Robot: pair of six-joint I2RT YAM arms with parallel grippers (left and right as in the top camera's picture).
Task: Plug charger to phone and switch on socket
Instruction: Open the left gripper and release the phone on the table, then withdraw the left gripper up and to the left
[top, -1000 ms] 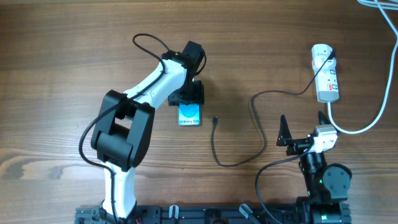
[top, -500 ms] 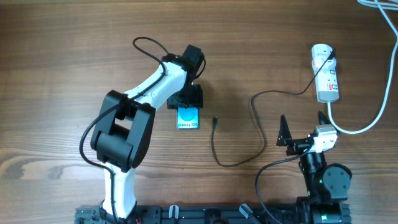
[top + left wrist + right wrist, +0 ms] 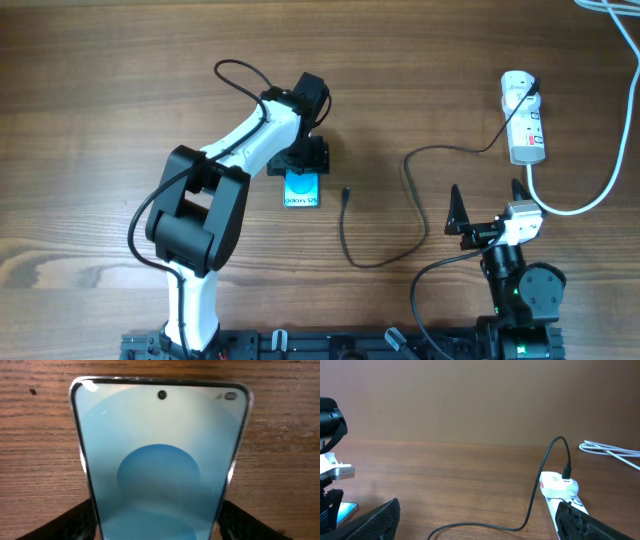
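Now, table point(image 3: 100, 80): dark brown wood, its grain running side to side in the overhead view.
Backdrop: in the right wrist view a plain brown wall point(image 3: 480, 400) rises behind the table's far edge.
Left arm: white and black, rising from the near edge and bent toward the middle of the table, wrist turned downward.
Left gripper point(image 3: 302, 160): set over the far end of the phone point(image 3: 303, 188). Its dark fingers point(image 3: 80, 522) flank the phone's long sides, just beside or touching, and I cannot tell whether they squeeze it.
Phone: flat on the wood, cyan screen up, dark text at its near end.
Right arm: folded low at the near right corner, well apart from the phone.
Right gripper point(image 3: 487, 200): fingers spread wide, nothing between them.
Charger point(image 3: 410, 200): thin black cable plugged in at the socket's far end and looping across the table. Its connector tip point(image 3: 346, 193) lies just right of the phone, not touching it.
Socket point(image 3: 523, 130): white strip at the far right, with a white lead point(image 3: 600, 190) curving away from its near end.
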